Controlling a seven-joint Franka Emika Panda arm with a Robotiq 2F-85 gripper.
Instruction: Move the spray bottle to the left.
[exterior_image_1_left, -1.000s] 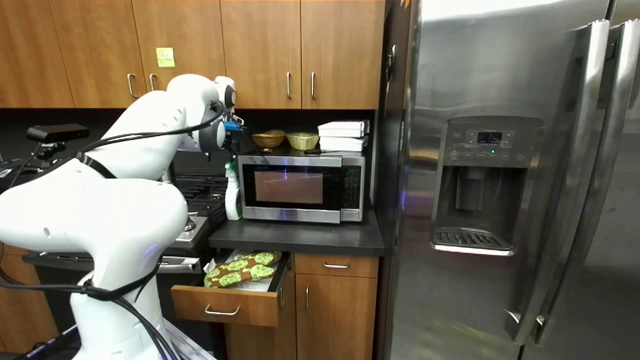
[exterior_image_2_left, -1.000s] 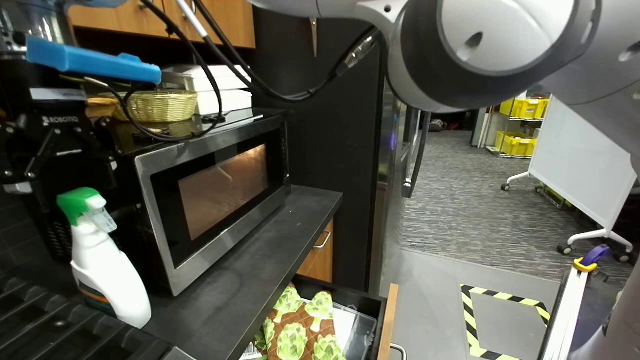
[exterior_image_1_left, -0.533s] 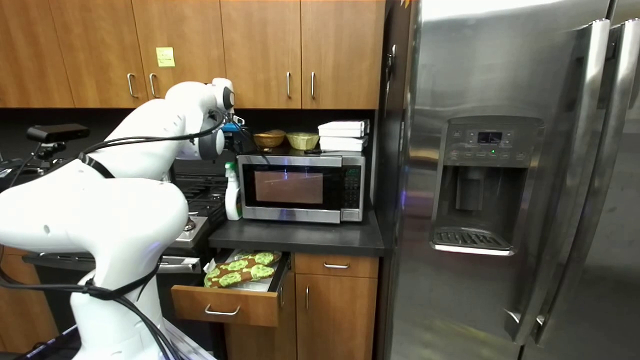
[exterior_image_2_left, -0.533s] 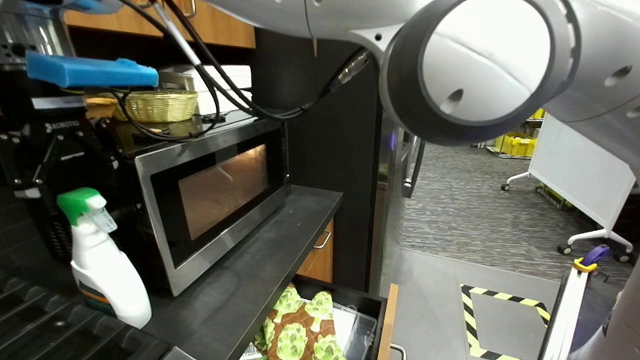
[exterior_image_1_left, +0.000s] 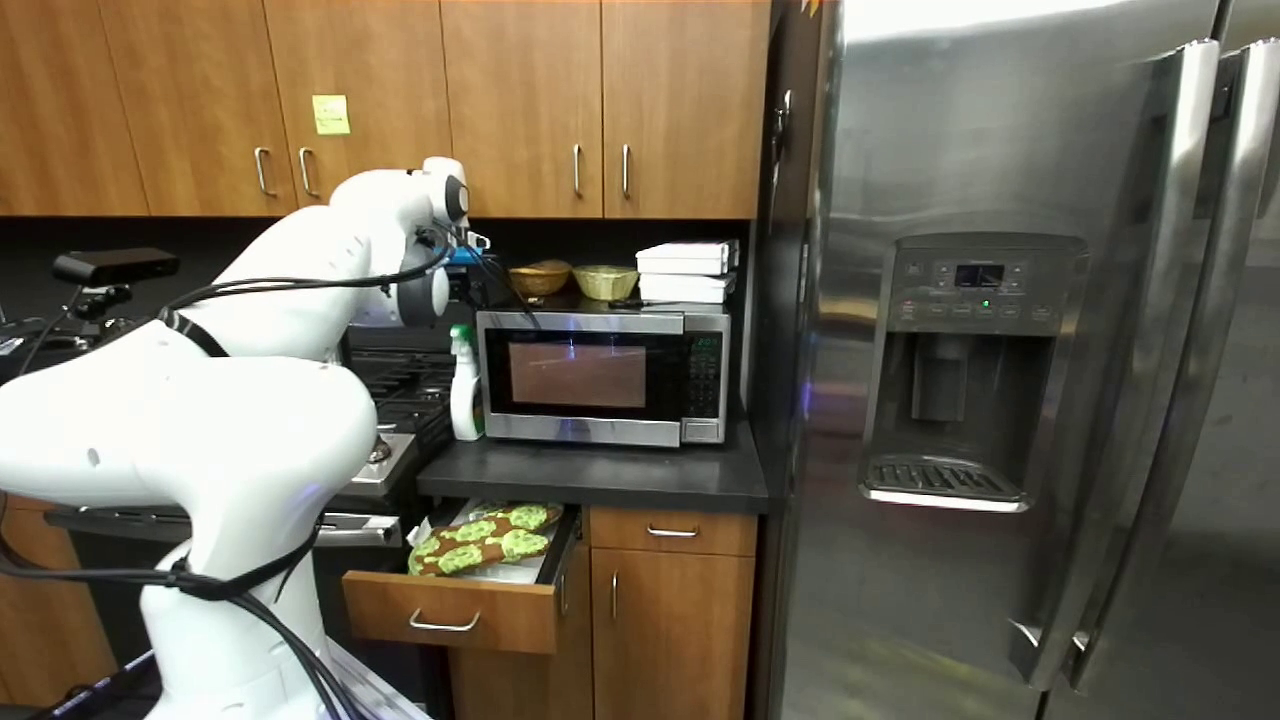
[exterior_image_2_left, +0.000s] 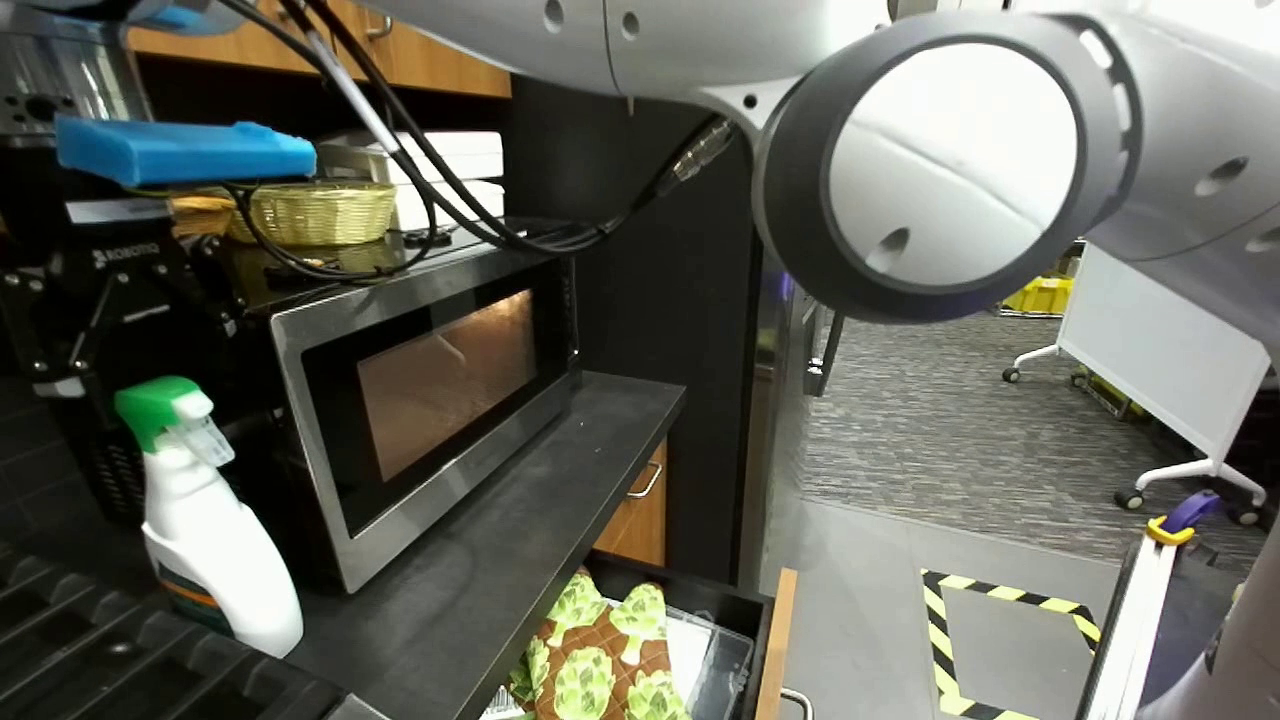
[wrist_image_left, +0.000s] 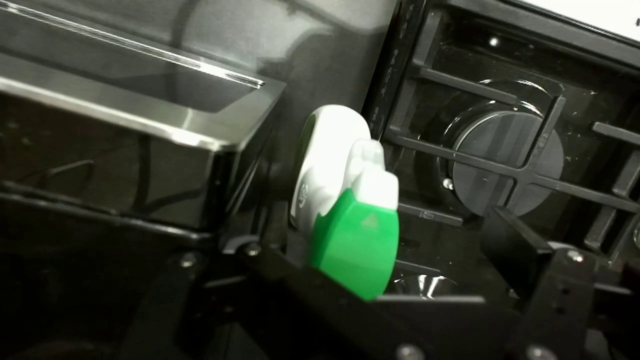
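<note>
The spray bottle has a white body and a green and white trigger head. It stands upright on the counter against the microwave's side in both exterior views (exterior_image_1_left: 465, 390) (exterior_image_2_left: 222, 560). In the wrist view its green head (wrist_image_left: 357, 245) lies between the spread fingers, nearer the left finger. My gripper (wrist_image_left: 395, 252) is open. In an exterior view the gripper (exterior_image_2_left: 140, 345) hangs above and behind the bottle's head, beside the microwave. I cannot tell whether a finger touches the bottle. The fingertips are dark and partly hidden.
The microwave (exterior_image_1_left: 580, 375) stands right beside the bottle, with baskets (exterior_image_1_left: 605, 283) and white boxes (exterior_image_1_left: 685, 272) on top. The stove (wrist_image_left: 505, 160) with its grates lies on the bottle's other side. An open drawer (exterior_image_1_left: 450, 610) holding a patterned oven mitt (exterior_image_1_left: 480, 540) juts out below.
The arm has moved down and the gripper has shifted a little, more in the first half second than in the second. The bottle has not moved.
</note>
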